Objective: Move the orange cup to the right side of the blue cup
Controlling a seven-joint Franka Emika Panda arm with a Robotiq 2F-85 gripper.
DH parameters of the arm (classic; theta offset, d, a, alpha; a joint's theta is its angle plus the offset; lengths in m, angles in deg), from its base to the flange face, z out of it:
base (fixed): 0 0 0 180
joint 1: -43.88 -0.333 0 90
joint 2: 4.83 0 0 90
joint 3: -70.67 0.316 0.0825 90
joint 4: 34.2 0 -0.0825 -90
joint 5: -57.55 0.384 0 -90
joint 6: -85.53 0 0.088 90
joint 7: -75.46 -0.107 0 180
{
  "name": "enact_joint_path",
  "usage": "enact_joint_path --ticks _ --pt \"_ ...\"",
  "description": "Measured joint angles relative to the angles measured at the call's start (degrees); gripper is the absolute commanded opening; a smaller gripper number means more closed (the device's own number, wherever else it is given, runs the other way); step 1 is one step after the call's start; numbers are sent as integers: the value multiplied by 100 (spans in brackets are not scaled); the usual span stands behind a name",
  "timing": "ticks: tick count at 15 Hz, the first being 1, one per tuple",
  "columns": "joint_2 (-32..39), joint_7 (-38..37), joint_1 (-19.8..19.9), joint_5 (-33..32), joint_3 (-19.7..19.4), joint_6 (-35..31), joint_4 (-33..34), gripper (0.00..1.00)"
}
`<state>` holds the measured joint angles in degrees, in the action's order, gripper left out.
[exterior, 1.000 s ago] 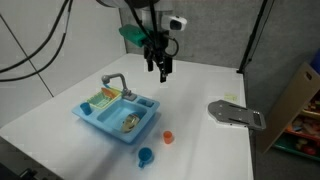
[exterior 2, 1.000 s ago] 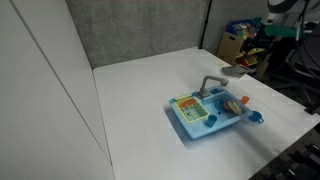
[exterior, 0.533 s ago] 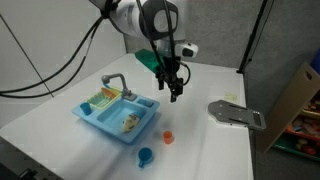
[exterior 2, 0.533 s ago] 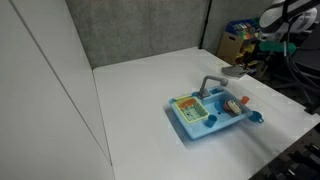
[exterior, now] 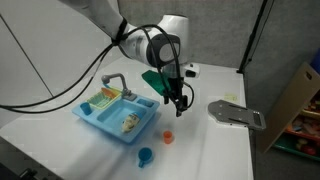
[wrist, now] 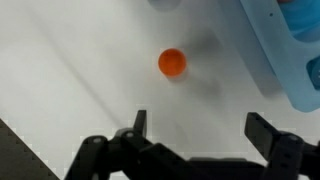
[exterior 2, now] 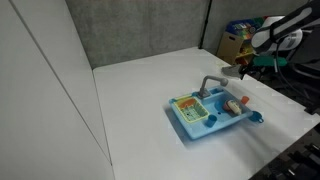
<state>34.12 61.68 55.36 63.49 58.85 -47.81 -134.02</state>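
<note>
The orange cup (exterior: 168, 136) stands on the white table next to the blue toy sink (exterior: 115, 116). It also shows in the wrist view (wrist: 172, 63) and in an exterior view (exterior 2: 245, 101). The blue cup (exterior: 146, 156) stands nearer the table's front edge, beside the sink; it also shows in an exterior view (exterior 2: 256, 117). My gripper (exterior: 179, 101) hangs open and empty above the table, well above and a little behind the orange cup. In the wrist view the open fingers (wrist: 200, 128) frame bare table below the orange cup.
The toy sink has a grey tap (exterior: 116, 82) and holds small toy items. A grey flat object (exterior: 236, 114) lies on the table beyond the gripper. A cardboard box (exterior: 297, 105) stands off the table's edge.
My gripper has moved down and across the table toward the orange cup, from high near the back to a point still well above the table. The cups have not moved.
</note>
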Motion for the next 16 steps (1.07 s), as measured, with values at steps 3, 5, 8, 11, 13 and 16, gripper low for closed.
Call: enact_joint_path --ticks 3,5,8,11,13,16 --pt "40 118 2 0 27 34 5 100" --pt "40 134 2 0 29 38 9 100" --pt "41 139 2 0 29 6 -9 100" --pt "63 139 27 0 19 -241 -128 100" --pt "121 139 66 0 7 -506 -247 100" --pt "278 163 122 0 -4 -813 -398 100"
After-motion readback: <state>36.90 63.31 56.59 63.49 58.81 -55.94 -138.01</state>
